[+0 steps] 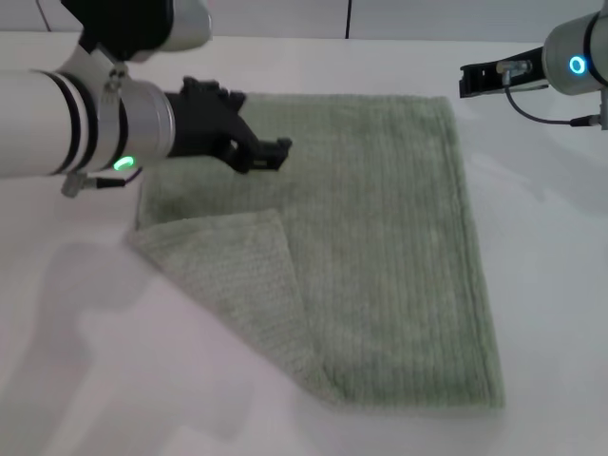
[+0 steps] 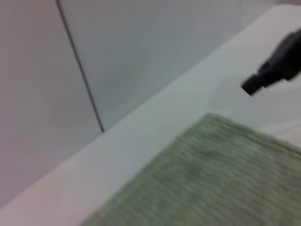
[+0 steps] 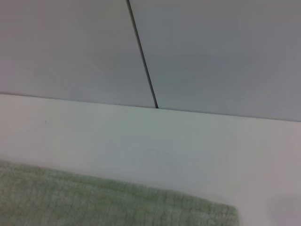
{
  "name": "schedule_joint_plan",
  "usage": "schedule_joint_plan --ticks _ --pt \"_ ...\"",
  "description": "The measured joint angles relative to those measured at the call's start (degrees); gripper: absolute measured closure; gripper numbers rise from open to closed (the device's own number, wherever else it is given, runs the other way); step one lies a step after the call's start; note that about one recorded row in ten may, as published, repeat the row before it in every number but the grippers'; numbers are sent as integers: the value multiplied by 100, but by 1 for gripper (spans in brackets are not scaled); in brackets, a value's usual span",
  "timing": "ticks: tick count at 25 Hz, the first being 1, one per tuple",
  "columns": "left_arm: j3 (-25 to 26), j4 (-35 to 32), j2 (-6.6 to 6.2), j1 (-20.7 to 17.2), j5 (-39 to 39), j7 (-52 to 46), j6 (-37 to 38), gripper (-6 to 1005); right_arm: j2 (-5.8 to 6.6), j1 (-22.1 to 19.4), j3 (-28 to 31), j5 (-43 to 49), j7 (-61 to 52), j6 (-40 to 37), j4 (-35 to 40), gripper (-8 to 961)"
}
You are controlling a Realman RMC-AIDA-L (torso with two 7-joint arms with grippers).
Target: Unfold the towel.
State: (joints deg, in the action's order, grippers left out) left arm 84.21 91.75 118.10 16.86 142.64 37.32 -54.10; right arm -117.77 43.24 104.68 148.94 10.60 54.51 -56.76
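While the left pincer (image 1: 271, 152) hovers over the towel (image 1: 380, 247), the right pincer (image 1: 470, 81) hangs beside it.

We see the towel (image 3: 108, 205) across the lower frame, its corner at lower right, lying on the white table (image 3: 155, 141). Above, a grey wall (image 3: 211, 52) carries one dark vertical seam (image 3: 141, 52).

Ribbed terry cloth towel (image 1: 380, 237), smooth matt table (image 1: 551, 285)

A white table (image 1: 532, 313) meets a pale wall (image 3: 211, 52) with one dark vertical seam (image 3: 141, 52)
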Motion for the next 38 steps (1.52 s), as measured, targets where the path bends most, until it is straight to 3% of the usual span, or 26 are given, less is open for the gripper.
schedule_joint_plan --ticks 12,24,38 --pt "-136 6 8 106 59 -359 -544 218 4 280 -26 12 121 -90 560 954" --pt "-408 -149 31 308 386 -491 -595 223 -71 599 -61 -386 739 -523 1407 954" --pt "-585 -269 28 439 410 -579 -791 229 -73 631 -62 -510 881 -627 1653 954"
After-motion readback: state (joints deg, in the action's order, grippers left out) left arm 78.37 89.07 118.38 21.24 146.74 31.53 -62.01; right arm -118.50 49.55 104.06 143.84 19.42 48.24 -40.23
